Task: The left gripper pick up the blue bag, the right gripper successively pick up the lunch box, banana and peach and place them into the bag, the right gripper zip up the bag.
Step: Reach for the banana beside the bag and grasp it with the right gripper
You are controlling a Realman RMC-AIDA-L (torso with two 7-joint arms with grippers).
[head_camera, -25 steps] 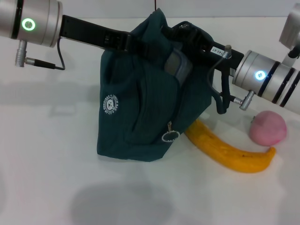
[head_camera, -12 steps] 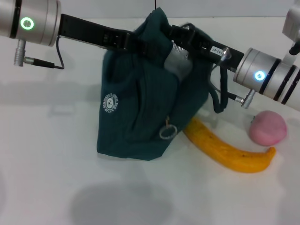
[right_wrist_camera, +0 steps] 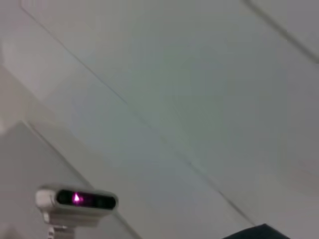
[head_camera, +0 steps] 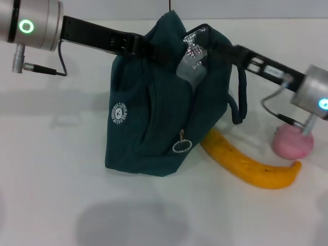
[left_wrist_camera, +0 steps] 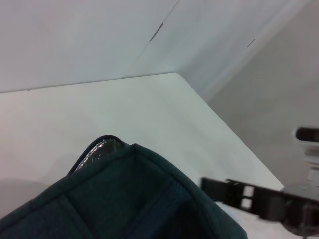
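The fingers of the left gripper (head_camera: 149, 48) are clenched on the top rim of the blue bag (head_camera: 159, 107), holding its mouth up; the tips themselves are buried in the fabric fold. The left arm reaches in level from the bench's far left corner, its black link stretched straight toward the bag's upper edge.

The right gripper (head_camera: 218, 45) sits at the bag's opening on the other side, and whether its fingers are spread or closed cannot be told, since the rim hides them. Its arm comes in from the right edge, sloping down away from the bag, with the silver wrist joint just above the peach (head_camera: 292, 142).

The bag stands upright near the middle of the bench (head_camera: 51, 154), a strip of silver lining (head_camera: 192, 56) showing at its mouth and a zip ring (head_camera: 181, 146) hanging at its lower front. The lunch box is inside already; part of it shows, pale and see-through, in the bag's mouth.

The banana (head_camera: 248, 164) lies on the bench right of the bag, one end tucked under the bag's base. The peach rests near the banana's far tip, partly covered by the wrist connector.
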